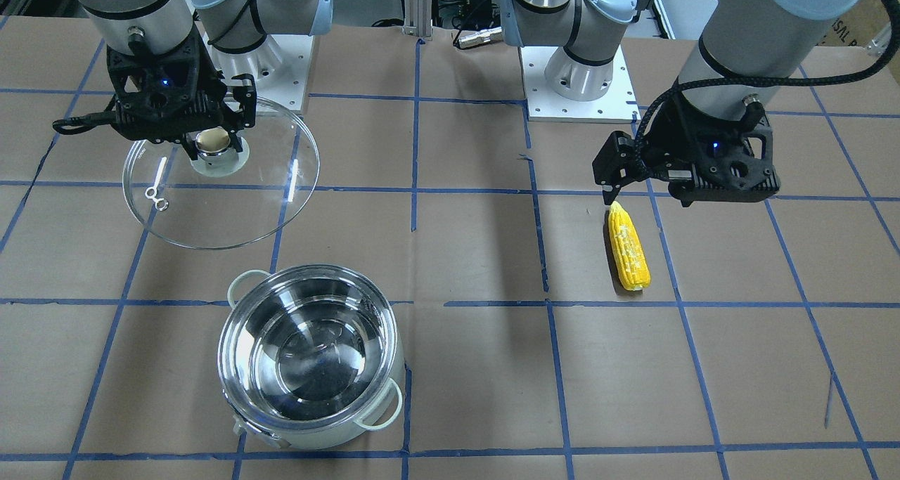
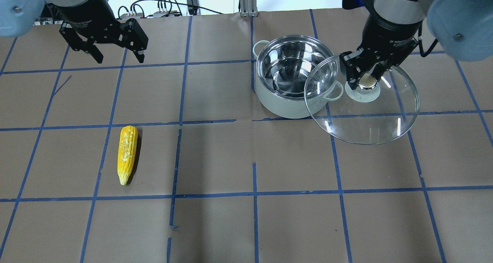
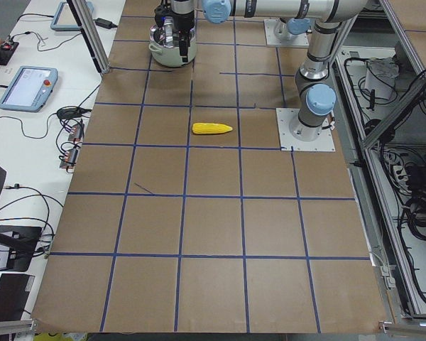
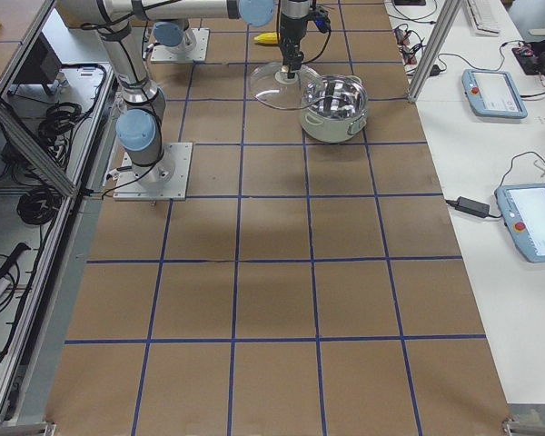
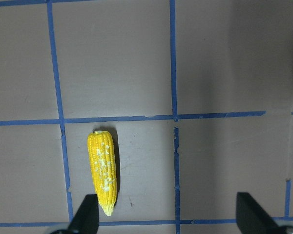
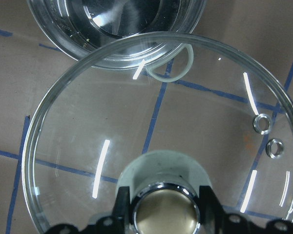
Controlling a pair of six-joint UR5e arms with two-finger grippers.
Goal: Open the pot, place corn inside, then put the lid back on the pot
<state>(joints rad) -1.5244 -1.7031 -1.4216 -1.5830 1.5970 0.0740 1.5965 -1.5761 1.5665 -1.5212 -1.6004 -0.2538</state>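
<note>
The pot (image 2: 292, 68) stands open and empty, its steel inside showing (image 1: 309, 353). My right gripper (image 2: 366, 80) is shut on the cream knob (image 6: 165, 214) of the glass lid (image 2: 369, 113). It holds the lid in the air beside the pot, and the lid's edge overlaps one pot handle (image 6: 171, 66). The corn (image 2: 127, 153) (image 1: 628, 247) lies flat on the table, far from the pot. My left gripper (image 2: 119, 57) is open and empty above the table. In the left wrist view (image 5: 168, 217) the corn (image 5: 103, 170) lies by one fingertip, not between the two.
The brown table cover carries a grid of blue tape lines (image 2: 254, 124). The two arm bases (image 1: 576, 72) stand at the robot's edge of the table. Tablets and cables (image 4: 495, 91) lie on side benches beyond the table.
</note>
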